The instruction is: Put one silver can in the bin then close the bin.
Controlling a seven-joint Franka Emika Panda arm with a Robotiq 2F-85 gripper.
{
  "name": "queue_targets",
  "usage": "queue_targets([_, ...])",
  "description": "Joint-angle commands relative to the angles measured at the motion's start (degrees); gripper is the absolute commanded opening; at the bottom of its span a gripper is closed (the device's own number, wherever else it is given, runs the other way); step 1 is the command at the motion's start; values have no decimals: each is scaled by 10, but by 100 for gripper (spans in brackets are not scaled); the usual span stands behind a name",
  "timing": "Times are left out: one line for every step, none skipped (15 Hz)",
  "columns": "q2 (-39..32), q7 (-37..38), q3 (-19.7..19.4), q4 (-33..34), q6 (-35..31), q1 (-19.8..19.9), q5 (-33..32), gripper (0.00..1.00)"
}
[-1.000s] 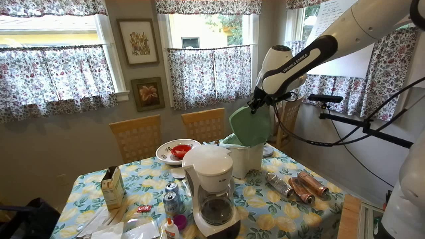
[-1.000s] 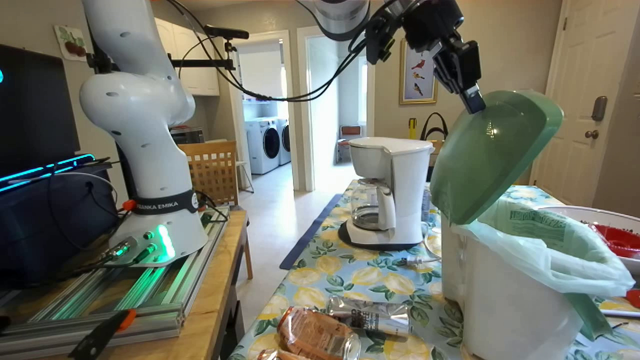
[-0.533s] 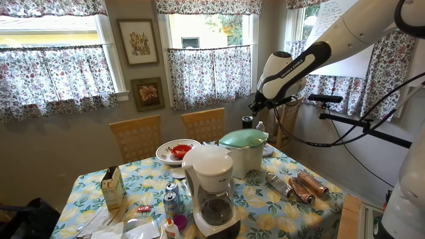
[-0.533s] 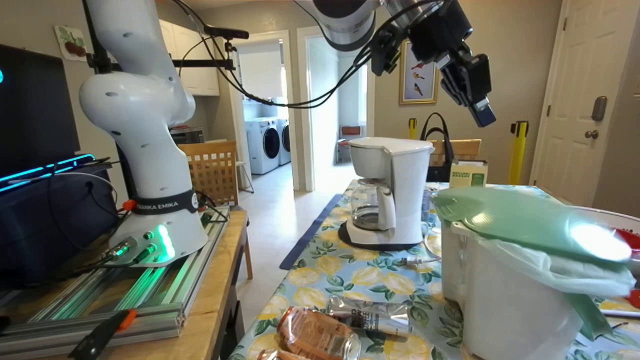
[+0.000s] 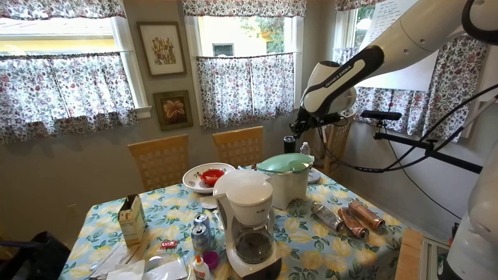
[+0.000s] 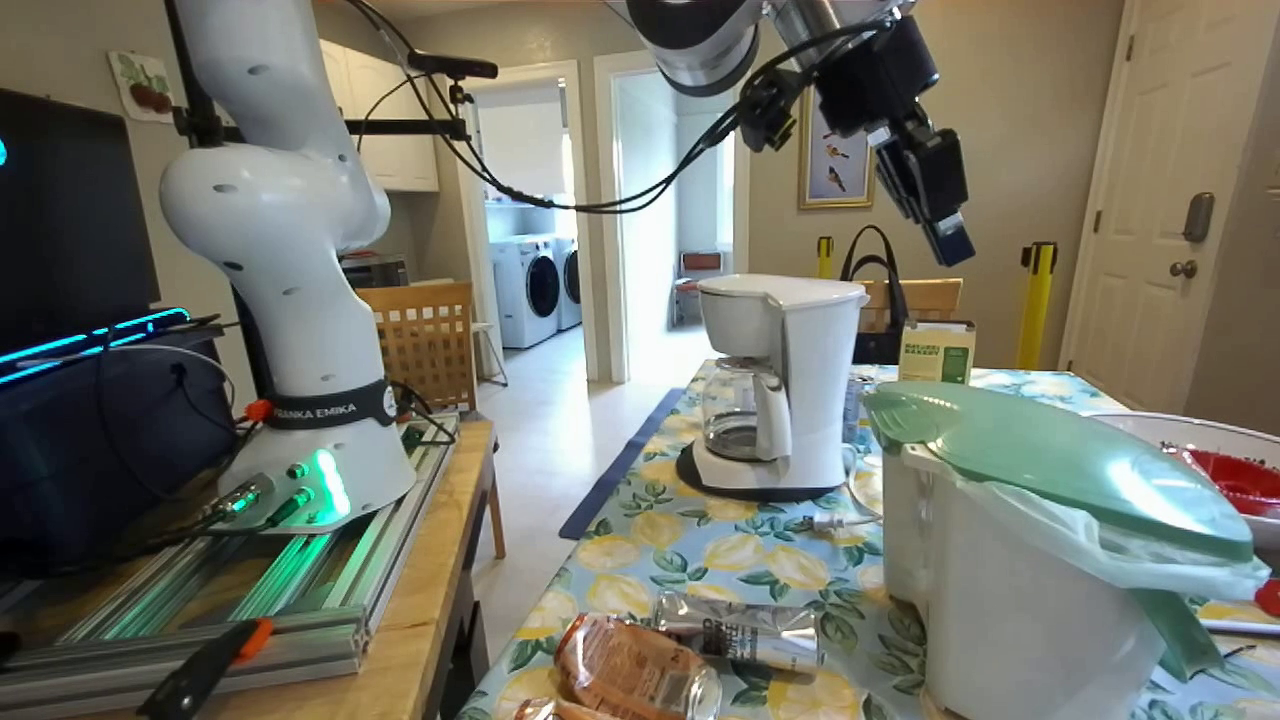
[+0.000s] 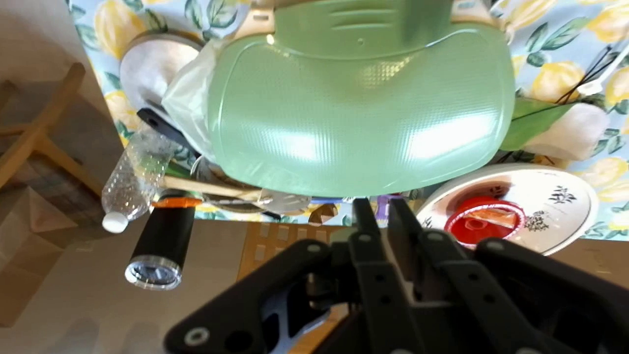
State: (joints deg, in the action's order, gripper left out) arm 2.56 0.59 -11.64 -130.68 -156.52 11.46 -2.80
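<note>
Wrist view: my gripper stands narrow, its 2 fingers close together with only a slim gap between the tips. Beyond the tips the pale green lid takes up the upper middle of the view. To 1 side of it I record a clear bottle and a black tumbler; to the opposite side, a white bowl holding a red dish.

In an exterior view, my gripper hangs in the air above the bin, apart from the lid – which lies down across the bin's top. The silver can rests on its side on the lemon-print tablecloth, outside the bin but near it, just beside 2 brownish-red cans. A white coffee maker stands near the bin, with 2 blue cans upright beside it.

In an exterior view that takes in the robot's base, my fingertips point downward at a tilt, well clear of the lid. A thin, pale liner sticks out between the lid's edge and the bin's white wall. Whether the lid sits fully home I cannot tell; the bin's inside is hidden. The silver can shows dark lettering and lies by a brownish-red can – contact between the 2 I cannot confirm.
</note>
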Motion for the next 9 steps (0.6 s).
queue_targets([55,22,4,-3,117,-3,33,47])
queue_targets([65,49,6,-1,142,3,1,53])
queue_targets([74,60,7,1,163,5,-6,61])
queue_targets([84,69,8,1,184,8,-13,67])
queue_targets([95,69,9,1,204,8,-15,75])
queue_targets([105,69,9,0,221,9,-17,81])
queue_targets([115,65,10,-3,237,8,-14,88])
queue_targets([125,58,10,-5,255,6,-8,95])
queue_targets([133,58,11,-8,269,5,-9,99])
